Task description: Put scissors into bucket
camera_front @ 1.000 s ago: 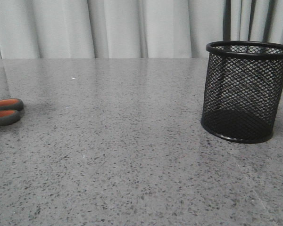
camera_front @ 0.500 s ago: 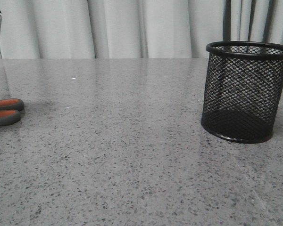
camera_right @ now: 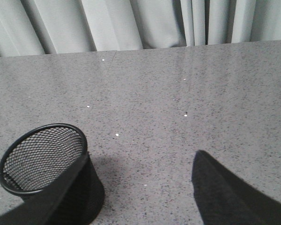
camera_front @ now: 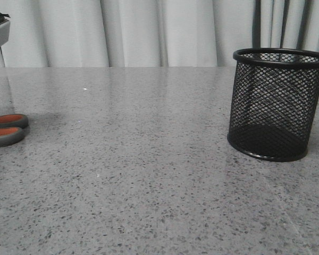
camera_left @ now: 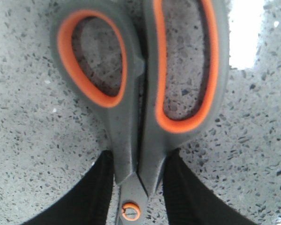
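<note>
Biggest worry here is the grab itself: the left gripper [camera_left: 139, 187] has its fingers [camera_left: 91, 197] down on either side of the scissors [camera_left: 140, 93] right at the neck, just above the pivot screw, and that's a skinny, tapered spot. If the squeeze is off-centre I'd guess the scissors could swivel or slide out as they lift, or hang blade-down at a weird angle. Then there's the trip across: in the front view the handles [camera_front: 5, 129] sit way over at 9 o'clock at the table edge, while the bucket [camera_front: 276, 103] is far off at 3 o'clock, upright and looking empty. It's light wire mesh with a narrow mouth, so a tilted pair of scissors could clip the rim and knock it over or bounce out. As for the left gripper, its fingers are narrowed right in against the neck on both sides, touching or all but touching, scissors lying flat on the table [camera_front: 149, 175]; whether it's actually clamped I can't tell. The right gripper [camera_right: 131, 197] hangs near the bucket, fingers spread wide, holding nothing.
</note>
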Motion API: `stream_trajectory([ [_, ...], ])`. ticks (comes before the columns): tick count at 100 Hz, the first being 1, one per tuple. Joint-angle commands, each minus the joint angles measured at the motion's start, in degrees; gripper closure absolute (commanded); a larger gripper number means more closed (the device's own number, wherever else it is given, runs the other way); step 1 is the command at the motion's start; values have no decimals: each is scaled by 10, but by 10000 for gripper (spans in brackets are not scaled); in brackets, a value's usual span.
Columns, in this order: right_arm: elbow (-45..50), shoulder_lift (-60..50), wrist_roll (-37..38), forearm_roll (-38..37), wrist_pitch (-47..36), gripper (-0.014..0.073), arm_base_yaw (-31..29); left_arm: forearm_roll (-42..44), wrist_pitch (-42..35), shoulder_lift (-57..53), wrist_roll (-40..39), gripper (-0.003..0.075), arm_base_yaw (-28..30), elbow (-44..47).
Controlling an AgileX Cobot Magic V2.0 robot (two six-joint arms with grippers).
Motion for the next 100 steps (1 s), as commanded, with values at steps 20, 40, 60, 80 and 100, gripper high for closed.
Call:
stream_trajectory([
  [20, -16, 8, -55, 101, -45, 174, 66, -90, 3, -18, -7, 650, -2, 15],
  [40, -22, 8, -192, 276, -60, 174, 151, -97, -37, -93, -8, 650, -26, 15],
  [60, -70, 62, -204, 313, -64, 174, 213, -97, -105, -182, -9, 650, -93, 15],
  [80, -141, 187, -204, 347, -63, 119, 271, -109, -198, -249, -10, 650, -186, 15],
  [100, -222, 328, -204, 384, -67, 102, 349, -135, -255, -284, -10, 650, -252, 15],
])
